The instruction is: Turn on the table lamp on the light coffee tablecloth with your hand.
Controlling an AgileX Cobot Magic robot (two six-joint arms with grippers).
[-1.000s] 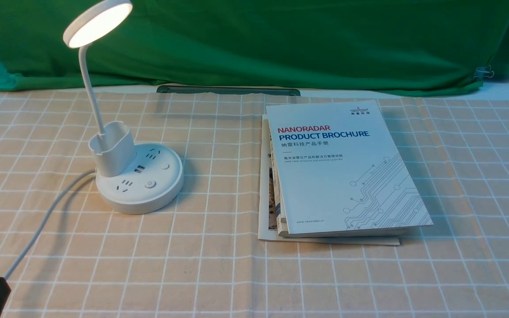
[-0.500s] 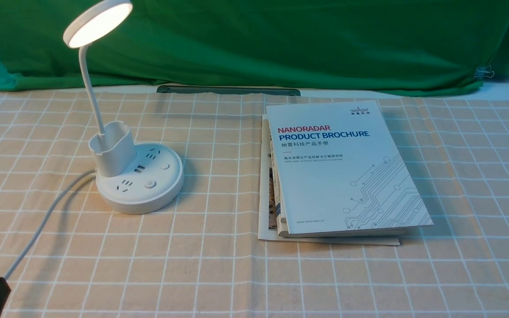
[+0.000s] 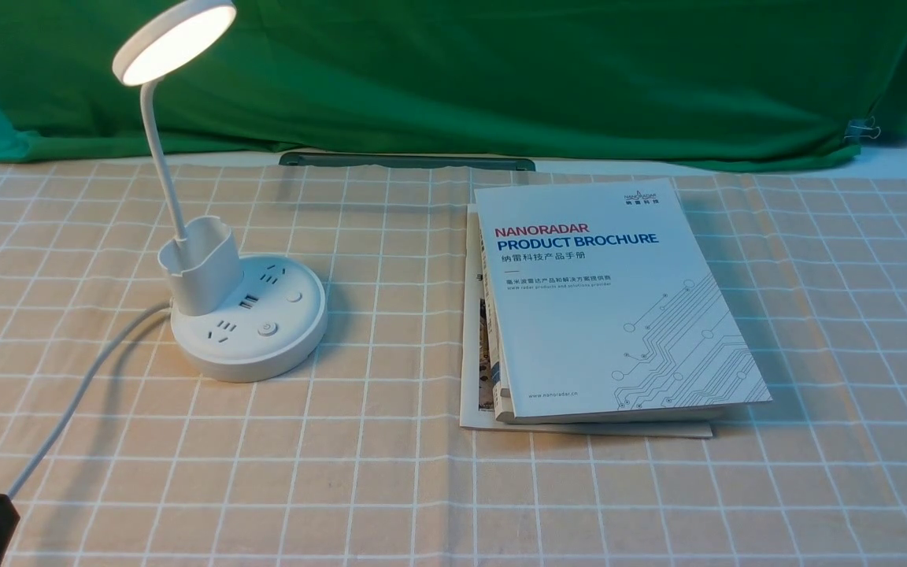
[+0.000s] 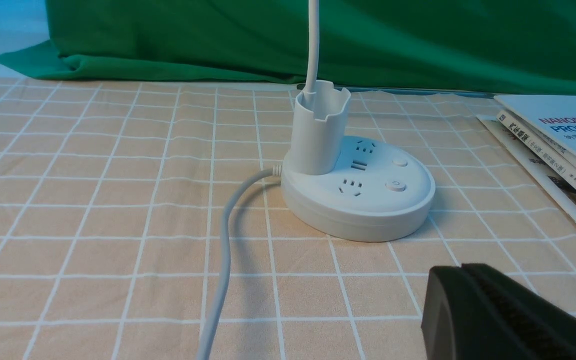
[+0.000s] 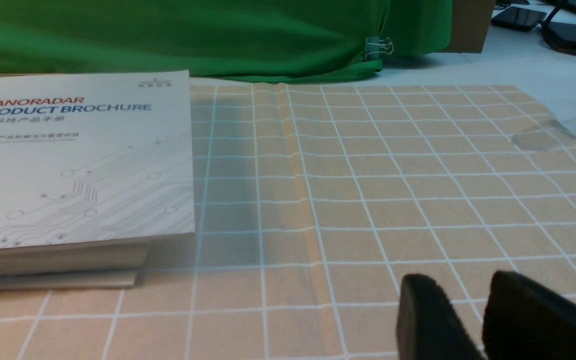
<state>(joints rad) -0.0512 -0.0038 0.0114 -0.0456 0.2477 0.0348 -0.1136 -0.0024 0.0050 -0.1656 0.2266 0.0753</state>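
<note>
The left claw [image 4: 460, 267] hangs pressed together near the cord [image 4: 224, 250], the right claw [image 5: 460, 277] slightly spread, and the top book [image 3: 619, 315] reads "NANORADAR PRODUCT BROCHURE".

The robot's left pincer [image 4: 460, 267] shows matte black, blocky fingers with dark ridged inner faces, while its right pincer [image 5: 458, 280] has black, round-tipped fingers, slightly blurred.

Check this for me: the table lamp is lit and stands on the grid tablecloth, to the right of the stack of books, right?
Not quite: the front view shows the table lamp left of the stack of books. It is lit and stands on the grid tablecloth.
</note>
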